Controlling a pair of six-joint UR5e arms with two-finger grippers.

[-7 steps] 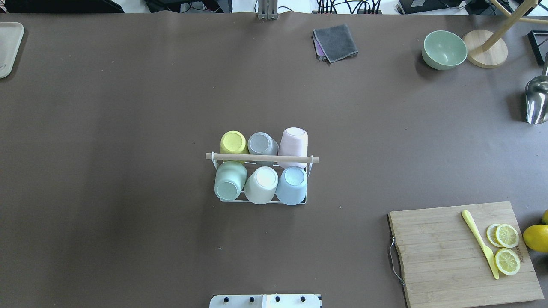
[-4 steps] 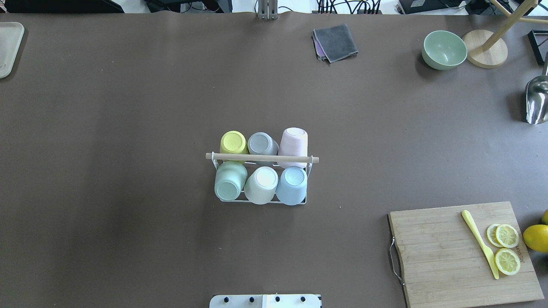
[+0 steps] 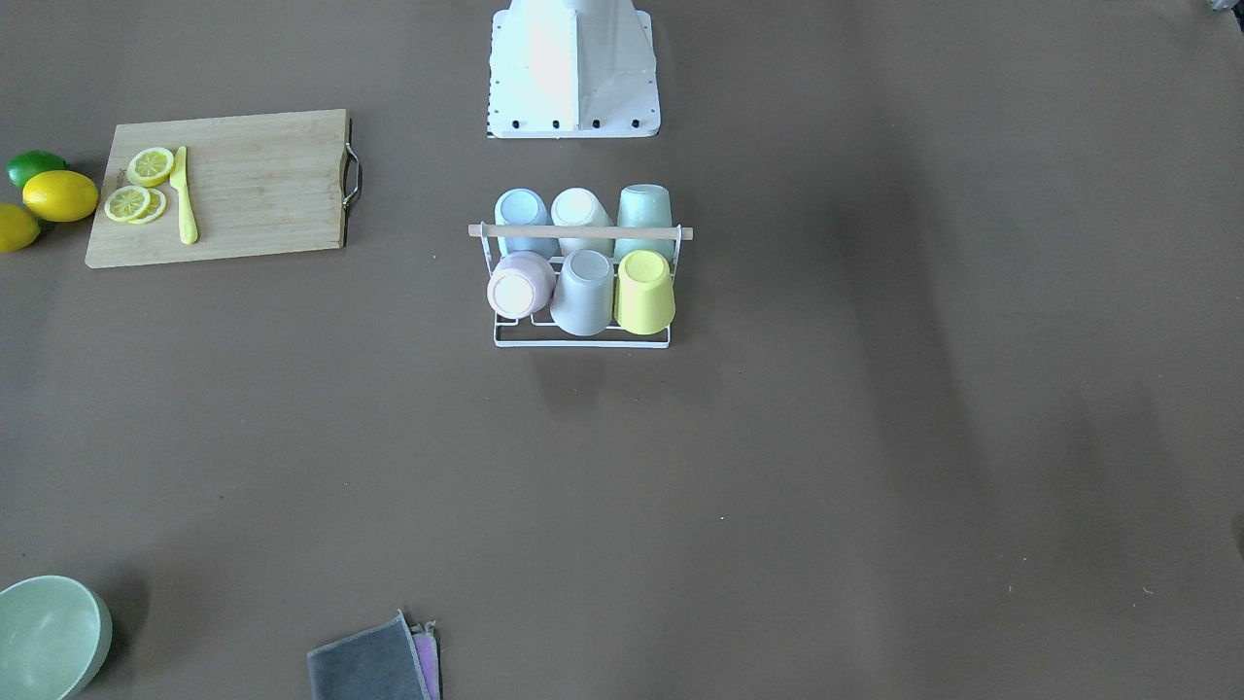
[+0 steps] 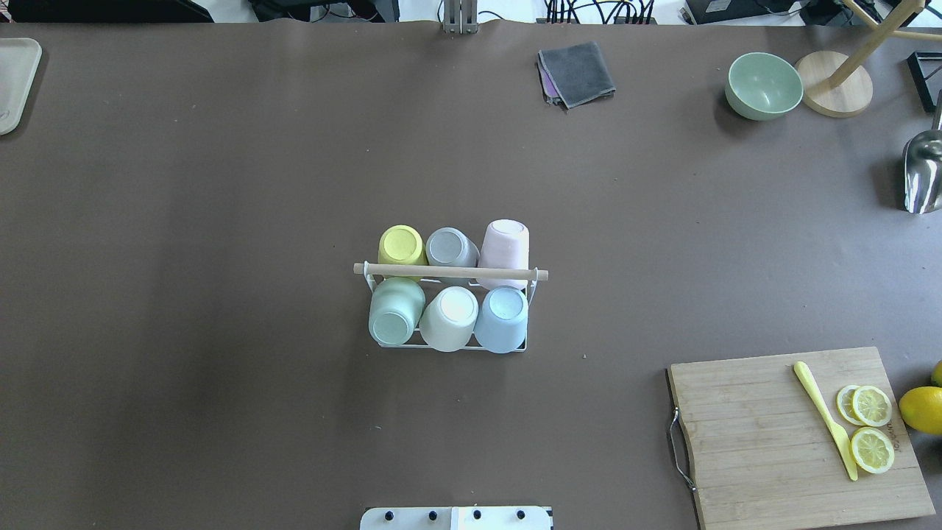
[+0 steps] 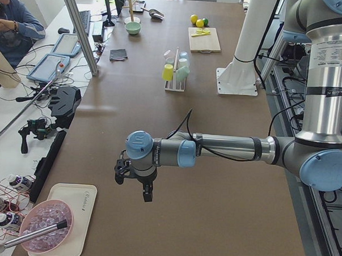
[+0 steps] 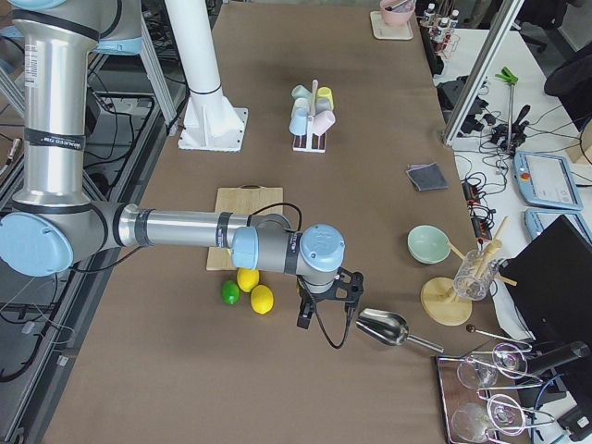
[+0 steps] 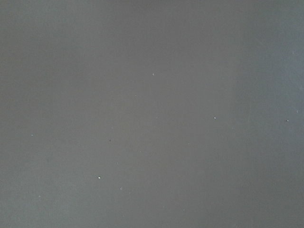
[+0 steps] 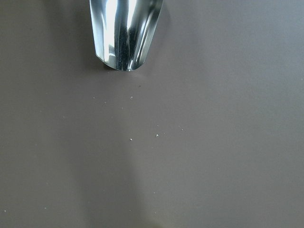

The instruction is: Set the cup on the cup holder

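Observation:
The cup holder [image 4: 450, 272], a white wire rack with a wooden rod on top, stands mid-table, also in the front-facing view [image 3: 580, 231]. Several cups sit upside down on its prongs: yellow [image 4: 401, 244], grey [image 4: 450, 247], pink [image 4: 505, 245], green [image 4: 396, 313], white [image 4: 450, 318], blue [image 4: 502, 318]. My left gripper [image 5: 133, 186] hangs over bare table at the far left end, and I cannot tell its state. My right gripper [image 6: 324, 314] hangs at the far right end beside a metal scoop [image 8: 124, 33], and I cannot tell its state. Neither holds a cup.
A wooden cutting board [image 4: 773, 442] with lemon slices and a yellow knife [image 4: 824, 419] lies front right, whole lemons beside it. A green bowl [image 4: 764, 85], a wooden stand [image 4: 835, 92], the scoop [image 4: 921, 177] and a grey cloth [image 4: 578, 72] lie at the back. A tray [image 4: 15, 81] sits far left.

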